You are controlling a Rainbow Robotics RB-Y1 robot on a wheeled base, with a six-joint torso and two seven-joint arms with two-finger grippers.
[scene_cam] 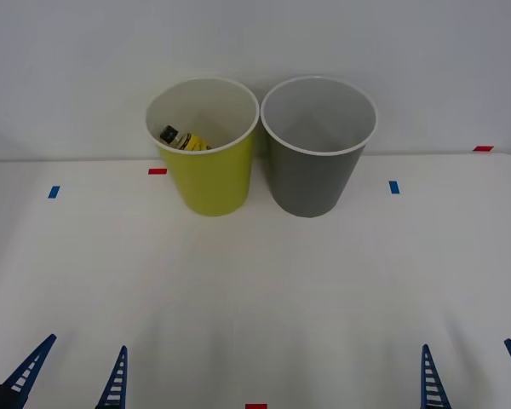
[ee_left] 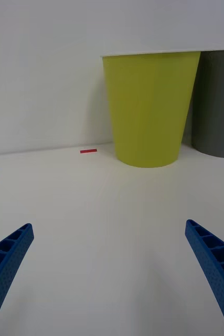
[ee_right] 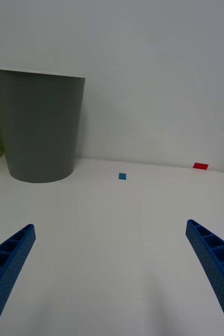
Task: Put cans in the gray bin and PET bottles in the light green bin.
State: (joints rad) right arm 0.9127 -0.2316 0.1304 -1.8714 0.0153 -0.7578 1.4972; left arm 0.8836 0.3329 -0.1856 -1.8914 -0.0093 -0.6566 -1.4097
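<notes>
While the PET bottle [scene_cam: 182, 139] lies inside the light green bin [scene_cam: 209, 183] at 11 o'clock, left gripper [scene_cam: 68, 379] and right gripper [scene_cam: 473, 375] wait at 8 and 4 with jaws spread, holding nothing.

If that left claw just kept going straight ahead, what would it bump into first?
Probably the yellow-green plastic bucket: the left gripper, fingers open, points across bare white table toward it, though slightly off-centre.

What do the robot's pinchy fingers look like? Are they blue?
Yes, blue. The left gripper and the right gripper each have two long, thin fingers that taper to a point. Each finger is ribbed like a little ladder, with small hollow cells along it. In the front view pale stripes show between the ribs. No cables or labels show.
</notes>
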